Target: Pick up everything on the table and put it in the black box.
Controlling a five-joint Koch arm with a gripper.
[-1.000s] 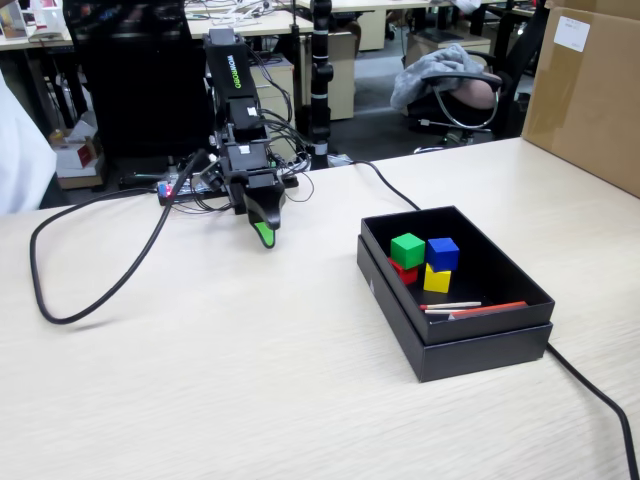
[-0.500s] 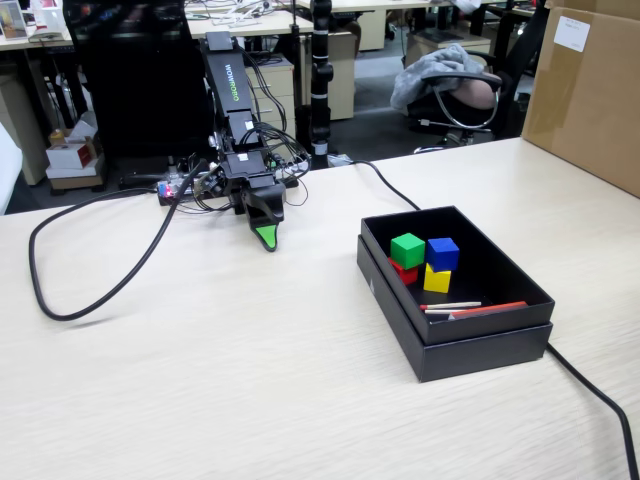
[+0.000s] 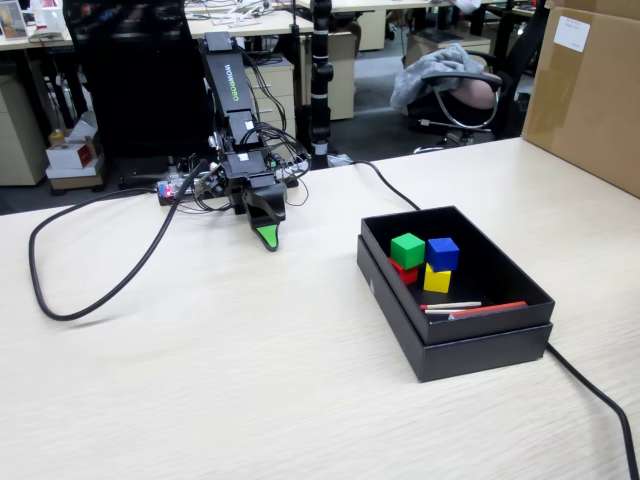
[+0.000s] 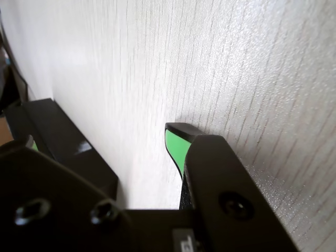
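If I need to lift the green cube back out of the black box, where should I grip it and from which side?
Come straight down from above and pinch the green cube on its two free side faces. It rests on top of the red cube, near a box wall, with the blue cube beside it, so a sideways approach looks blocked.

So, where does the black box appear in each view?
Fixed view: the black box sits right of centre on the table, to the right of the end effector.
Wrist view: only a dark edge of the black box shows at left.
Shared landmark: the end effector's green tip.
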